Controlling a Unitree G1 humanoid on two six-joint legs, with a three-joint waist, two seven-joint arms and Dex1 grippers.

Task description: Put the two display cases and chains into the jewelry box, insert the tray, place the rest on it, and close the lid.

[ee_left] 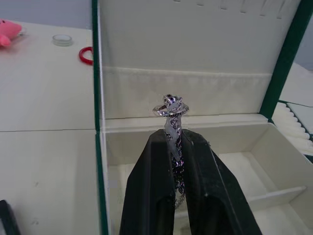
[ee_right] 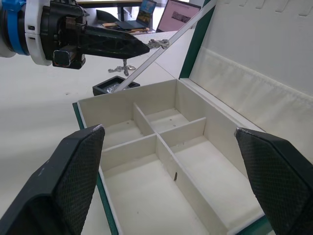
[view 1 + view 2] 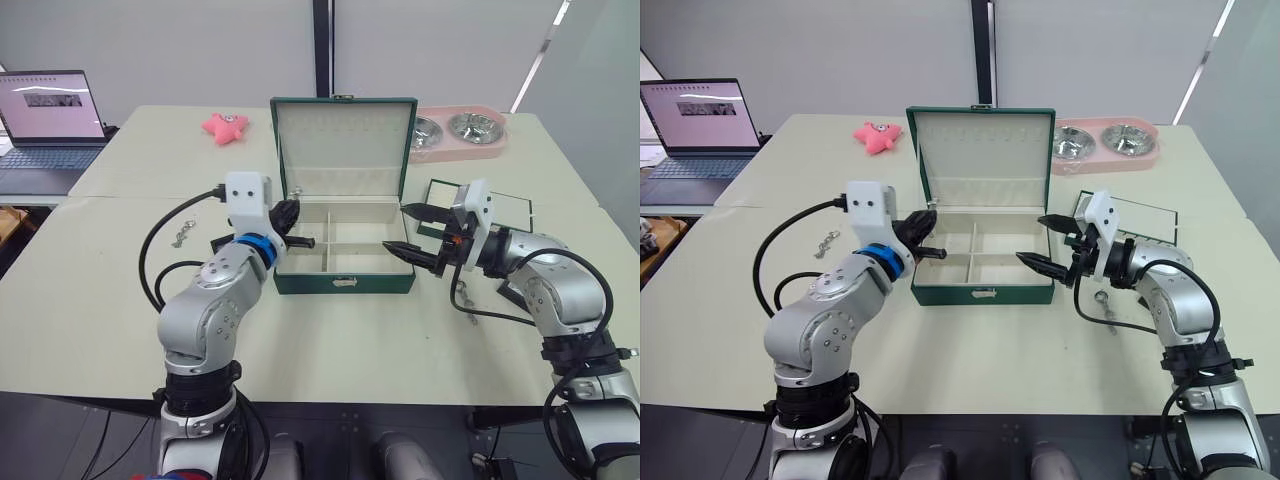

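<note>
Left wrist view: I see my left tool (image 1: 175, 147) pinching a chain (image 1: 171, 108) above the jewelry box (image 1: 205, 147); a thin grip risks dropping it outside, right tool (image 3: 412, 231) spread.

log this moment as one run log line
left claw: shut on chain over jewelry box | right claw: open | lid: open

one jewelry box (image 3: 344, 282), one tray (image 3: 520, 205), three visible chains (image 1: 172, 110) (image 3: 182, 236), two display cases (image 2: 113, 86), one laptop (image 3: 50, 120)

Left hand (image 1: 173, 147) pinched tight (fingers together), right hand (image 3: 418, 232) spread wide, both arms bent inward.
</note>
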